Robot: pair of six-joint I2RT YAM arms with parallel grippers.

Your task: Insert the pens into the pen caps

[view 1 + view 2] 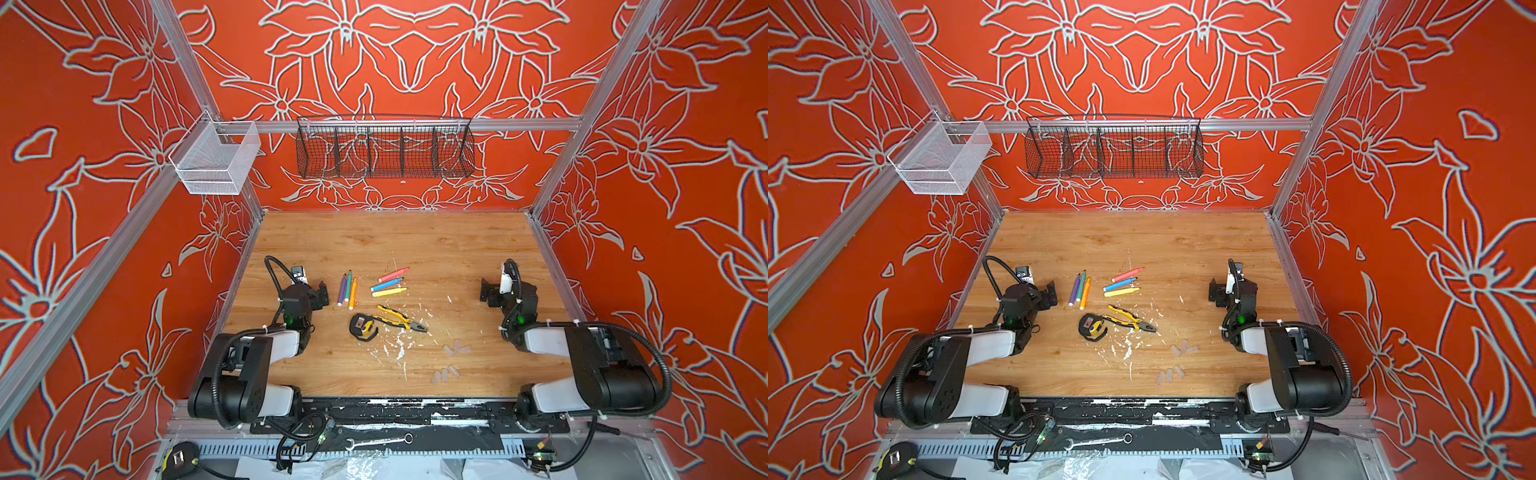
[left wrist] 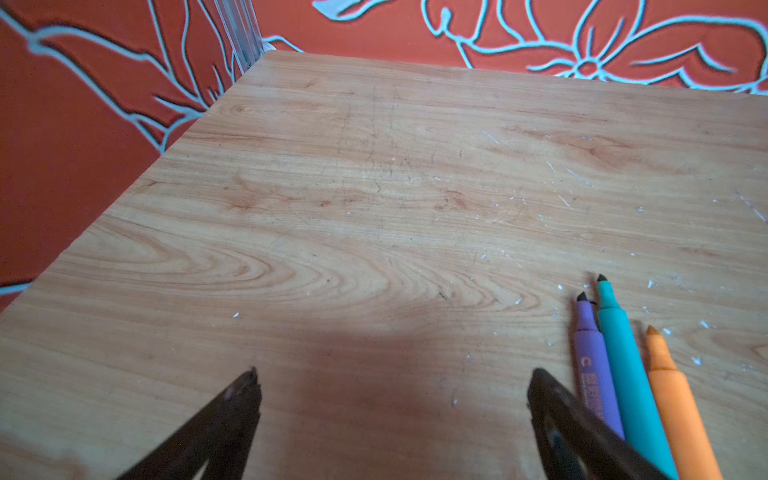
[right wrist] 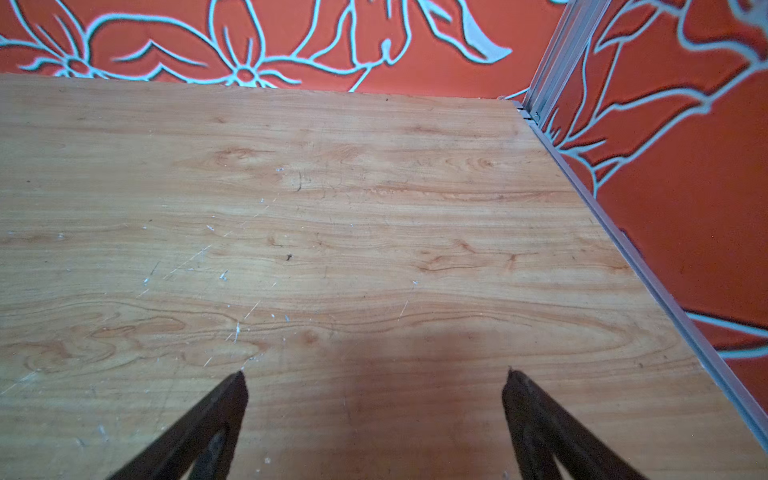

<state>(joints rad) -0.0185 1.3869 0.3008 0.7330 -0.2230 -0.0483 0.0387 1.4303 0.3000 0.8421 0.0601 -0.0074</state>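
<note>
Three pens, purple, green and orange, lie side by side left of centre on the wooden table. Pink, blue and yellow pens lie stacked just to their right. Several clear pen caps lie in two small clusters near the front right. My left gripper stands open and empty just left of the purple pen. My right gripper hangs open over bare wood at the right, with nothing between its fingers.
Yellow-and-black pliers and a tape measure lie mid-table, with white flecks scattered around. A black wire basket and a white mesh basket hang on the rail above. Patterned walls close in both sides.
</note>
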